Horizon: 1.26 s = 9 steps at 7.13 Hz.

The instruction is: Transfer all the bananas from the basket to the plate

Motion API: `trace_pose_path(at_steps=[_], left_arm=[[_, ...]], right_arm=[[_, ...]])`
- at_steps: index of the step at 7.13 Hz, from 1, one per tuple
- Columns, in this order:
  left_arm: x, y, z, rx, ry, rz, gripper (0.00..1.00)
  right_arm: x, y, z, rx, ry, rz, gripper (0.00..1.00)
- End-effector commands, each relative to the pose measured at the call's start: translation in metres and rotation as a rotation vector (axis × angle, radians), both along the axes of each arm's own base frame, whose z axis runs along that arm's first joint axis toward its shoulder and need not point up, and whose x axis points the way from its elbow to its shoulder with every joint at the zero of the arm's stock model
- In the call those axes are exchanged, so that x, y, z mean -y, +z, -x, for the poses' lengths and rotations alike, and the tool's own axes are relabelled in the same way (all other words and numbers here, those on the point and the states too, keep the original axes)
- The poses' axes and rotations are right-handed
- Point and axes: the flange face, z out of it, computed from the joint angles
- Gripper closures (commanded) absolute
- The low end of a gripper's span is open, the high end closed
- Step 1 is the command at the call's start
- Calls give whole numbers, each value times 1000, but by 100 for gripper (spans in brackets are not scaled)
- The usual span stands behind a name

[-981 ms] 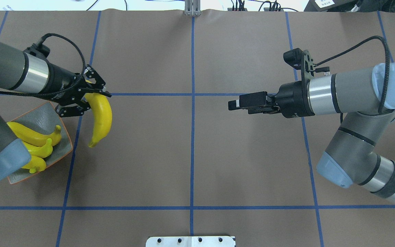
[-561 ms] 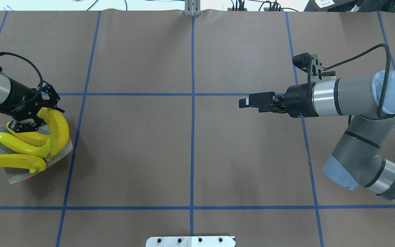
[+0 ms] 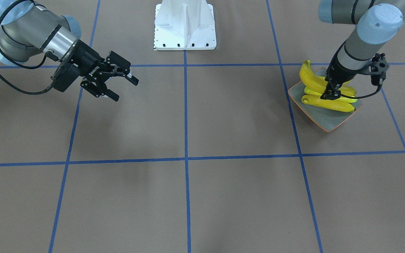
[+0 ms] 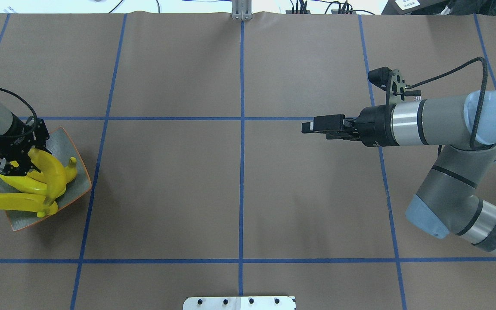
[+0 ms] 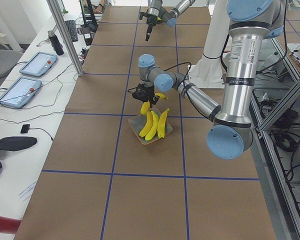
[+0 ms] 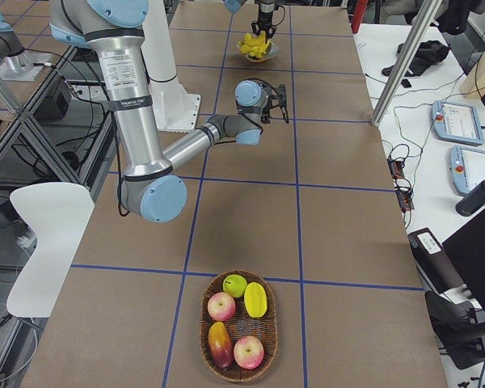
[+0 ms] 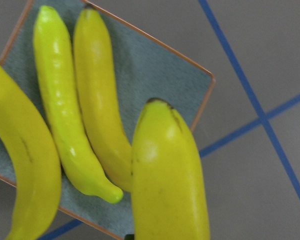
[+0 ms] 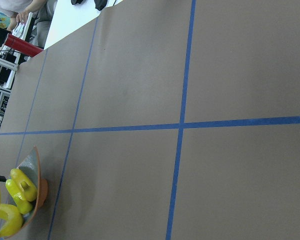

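Observation:
The plate [image 4: 82, 172], a grey-green dish with an orange rim, sits at the table's left edge. Three yellow bananas [image 4: 17, 202] lie on it side by side. My left gripper [image 4: 10, 167] hangs low over the plate, shut on another banana [image 4: 56, 174] that slants across the rest. In the left wrist view this held banana [image 7: 165, 180] fills the lower middle above the plate [image 7: 155, 75]. My right gripper [image 3: 122, 88] hovers open and empty over bare table on the other side. The wicker basket [image 6: 204, 323] stands far off at the table's right end, with no banana in it.
The basket holds apples [image 6: 221, 305] and other round fruit. The robot's white base plate [image 3: 185, 24] sits at the near middle edge. Brown table with blue tape lines stretches between the two arms.
My left arm has carried the banana from right of the plate back over it and lowered it among the others. My right gripper has drawn back a little to the right.

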Motion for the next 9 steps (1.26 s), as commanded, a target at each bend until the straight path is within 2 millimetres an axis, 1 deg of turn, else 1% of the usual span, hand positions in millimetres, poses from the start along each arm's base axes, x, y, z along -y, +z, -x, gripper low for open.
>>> trace_pose_path(at_steps=[1, 3, 4, 5, 6, 7, 8, 9], left_arm=[[8, 14, 7, 20, -28, 37, 100], [12, 26, 3, 36, -50, 77, 100], [15, 26, 0, 37, -52, 80, 100], [16, 29, -1, 40, -53, 86, 100], [19, 29, -5, 37, -54, 86, 100], [19, 30, -5, 37, -52, 84, 100], [20, 32, -4, 40, -50, 85, 91], [17, 39, -2, 43, -33, 77, 1]], right_arm=[[0, -2, 0, 2, 3, -2, 0], [0, -3, 0, 3, 3, -3, 0], [0, -2, -1, 2, 3, -2, 0], [-1, 13, -5, -19, 3, 14, 0], [3, 21, -13, -30, 21, 24, 0], [5, 21, -15, -31, 29, 25, 0], [5, 22, -17, -32, 30, 26, 0], [6, 22, -18, -30, 32, 25, 0]])
